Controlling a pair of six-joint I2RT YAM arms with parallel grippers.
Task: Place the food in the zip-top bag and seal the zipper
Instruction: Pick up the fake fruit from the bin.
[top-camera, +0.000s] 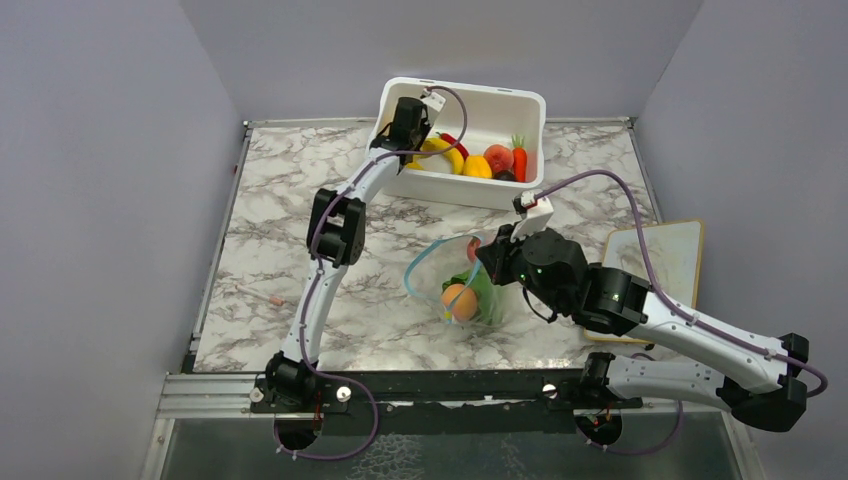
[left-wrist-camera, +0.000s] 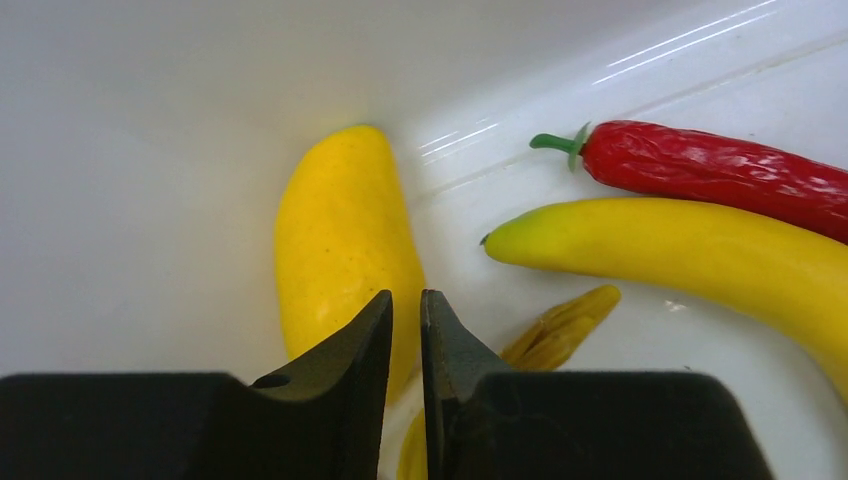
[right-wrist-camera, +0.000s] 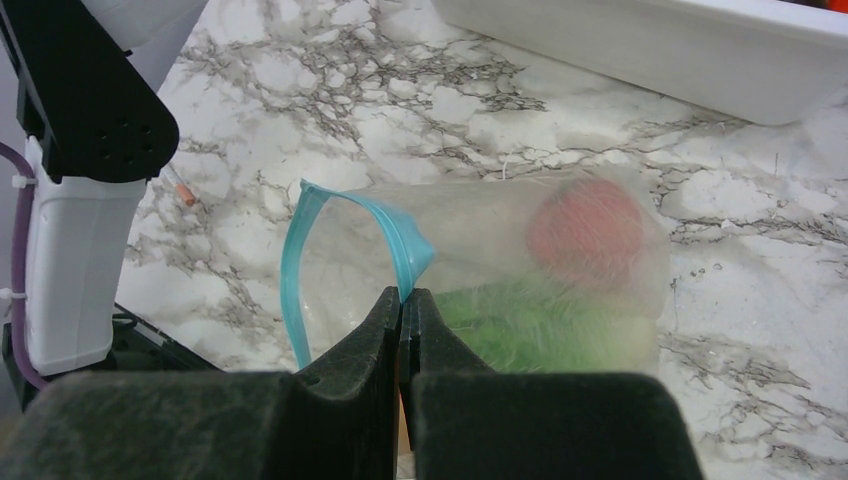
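While the left arm (top-camera: 340, 225) reaches into the tub (top-camera: 520, 105), jaws nearly together, right jaws pinch the zipper (right-wrist-camera: 400, 240).

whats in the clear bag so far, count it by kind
In the zip-top bag:
peach: 1
orange: 1
lettuce: 1
total: 3
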